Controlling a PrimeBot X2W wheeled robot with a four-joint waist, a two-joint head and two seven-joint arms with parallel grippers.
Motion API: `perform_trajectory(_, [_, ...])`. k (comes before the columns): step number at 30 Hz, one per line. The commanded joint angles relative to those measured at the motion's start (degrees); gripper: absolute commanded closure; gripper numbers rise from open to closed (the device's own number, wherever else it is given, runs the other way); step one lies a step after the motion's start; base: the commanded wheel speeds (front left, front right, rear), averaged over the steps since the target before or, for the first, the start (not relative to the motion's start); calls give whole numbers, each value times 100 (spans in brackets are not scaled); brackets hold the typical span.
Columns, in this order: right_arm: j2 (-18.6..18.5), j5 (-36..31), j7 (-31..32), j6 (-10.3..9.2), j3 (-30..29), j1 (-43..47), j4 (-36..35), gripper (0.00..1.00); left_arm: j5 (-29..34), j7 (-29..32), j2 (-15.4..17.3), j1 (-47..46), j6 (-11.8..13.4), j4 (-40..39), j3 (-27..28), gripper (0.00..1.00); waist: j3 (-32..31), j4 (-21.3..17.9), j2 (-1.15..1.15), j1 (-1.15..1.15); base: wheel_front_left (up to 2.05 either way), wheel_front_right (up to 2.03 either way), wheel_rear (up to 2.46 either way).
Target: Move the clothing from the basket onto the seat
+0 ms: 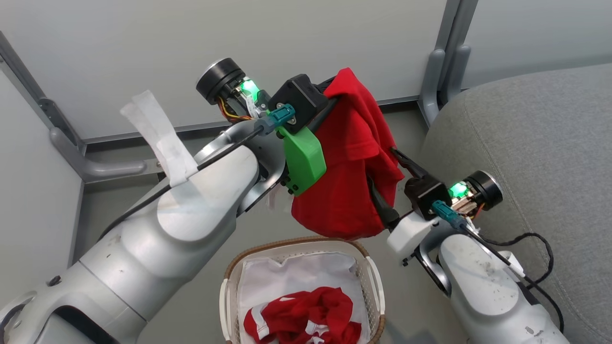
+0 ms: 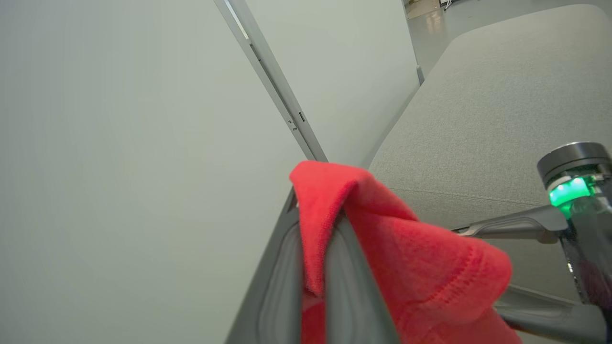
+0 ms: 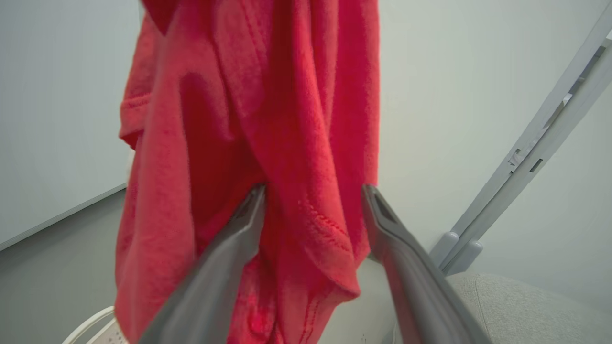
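Observation:
A plain red shirt (image 1: 351, 162), one piece of the clothing, hangs in the air above the basket (image 1: 233, 272). My left gripper (image 1: 333, 98) is shut on its top fold, and the left wrist view shows the fabric (image 2: 411, 258) pinched at my left gripper (image 2: 321, 229). From the right, my right gripper (image 1: 384, 177) reaches into the hanging cloth. It stands open, with folds of the shirt (image 3: 267, 119) between the fingers of my right gripper (image 3: 313, 200). A second red shirt with white trim (image 1: 306, 320) lies in the basket on the white liner. The grey seat (image 1: 526, 157) is to the right.
Pale wall panels with grey metal posts (image 1: 447, 62) stand behind the basket and beside the seat's rounded corner. A grey floor strip (image 1: 411, 286) runs between basket and seat. A black cable (image 1: 535, 248) loops off my right forearm over the cushion.

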Motion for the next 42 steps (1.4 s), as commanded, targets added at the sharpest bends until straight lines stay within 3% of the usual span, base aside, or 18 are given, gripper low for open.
perform_trajectory(1, [-28,6,-12,-6,99,-156,183,0,-66,-40,-29,-90,-1,-38,-24,100,5,37,0,0,0,0,0])
perform_trajectory(8, [-35,187,-12,-6,456,-748,1184,3,-99,-87,-84,-95,-2,-103,-116,100,-12,135,0,0,0,0,0])
perform_trajectory(9, [-34,203,-12,-6,485,-807,1330,40,-109,-98,-92,-88,-3,-109,-132,100,-17,151,0,0,0,0,0])
perform_trajectory(11, [-36,253,-12,-6,499,-936,1576,73,-127,-113,-110,-61,-3,-119,-162,100,-25,188,0,0,0,0,0])
perform_trajectory(12, [-31,299,-12,-6,494,-995,1645,100,-138,-117,-114,-40,-3,-132,-173,100,-27,204,0,0,0,0,0])
perform_trajectory(21, [-50,532,-12,-6,319,-934,1617,100,-314,-267,83,253,132,-54,-49,100,-38,212,0,0,0,0,0])
perform_trajectory(24, [-76,576,-12,-6,253,-870,1483,100,-415,-343,174,424,207,24,8,76,-49,175,0,0,0,0,0])
perform_trajectory(25, [-82,587,-12,-6,225,-848,1438,100,-463,-388,194,483,244,45,49,63,-54,160,0,0,0,0,0])
perform_trajectory(26, [-90,619,-13,-6,180,-827,1367,100,-518,-458,195,574,293,64,105,38,-61,144,0,0,0,0,0])
perform_trajectory(27, [-97,640,-12,-6,142,-809,1312,100,-564,-500,187,662,318,87,133,0,-66,134,0,0,0,0,0])
perform_trajectory(34, [-182,646,-13,-6,-171,-685,884,100,-849,-930,137,1338,533,299,287,0,-91,77,0,0,0,0,0])
perform_trajectory(42, [-343,577,-13,-6,-476,-602,610,100,-922,-1210,49,1992,576,478,360,0,-66,56,0,0,0,0,0])
